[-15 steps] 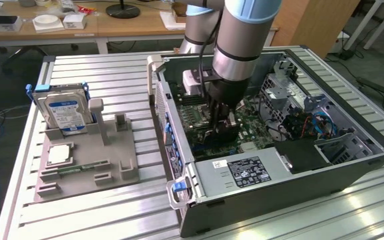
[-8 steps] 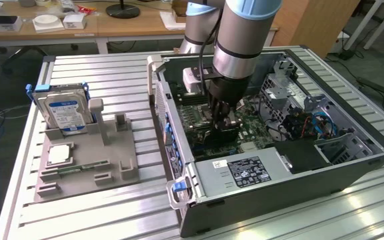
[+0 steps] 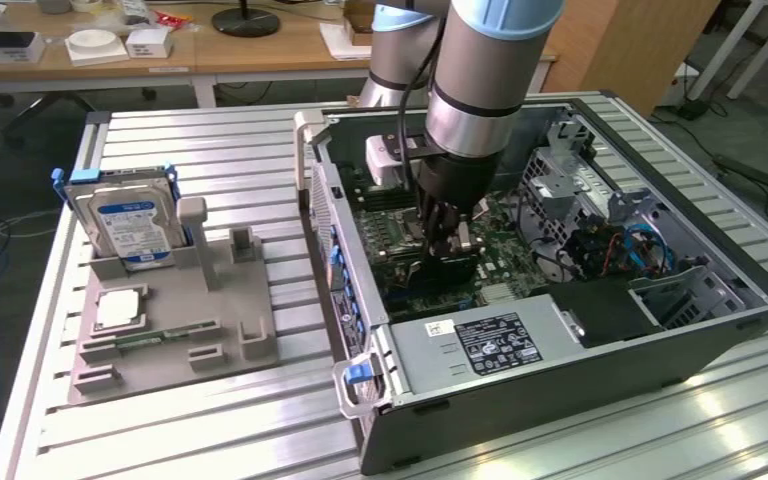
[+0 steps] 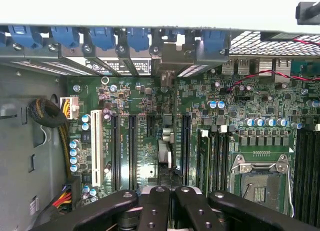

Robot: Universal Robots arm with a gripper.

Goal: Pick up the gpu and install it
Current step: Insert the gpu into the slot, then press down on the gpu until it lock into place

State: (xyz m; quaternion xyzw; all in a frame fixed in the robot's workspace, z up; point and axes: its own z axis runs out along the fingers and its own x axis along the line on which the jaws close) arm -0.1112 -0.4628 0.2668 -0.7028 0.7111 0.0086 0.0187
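Note:
The gpu [image 3: 440,272] stands on edge in the motherboard inside the open computer case [image 3: 704,345], its dark cooler face showing just under my gripper [image 3: 446,240]. From the wrist the gpu [image 4: 166,150] appears edge-on as a thin strip running from the rear bracket slots toward my gripper [image 4: 169,203]. The black fingers [image 4: 155,208] are pressed together, shut, right over the card's top edge. Whether they touch the card I cannot tell.
A grey fixture tray [image 3: 224,350] on the exterior view's left holds a silver hard drive [image 3: 128,222], a processor chip [image 3: 117,308] and a memory stick [image 3: 164,335]. In the case are the power supply [image 3: 491,345], drive cage [image 3: 584,185], cable bundle [image 4: 47,113] and processor socket [image 4: 260,186].

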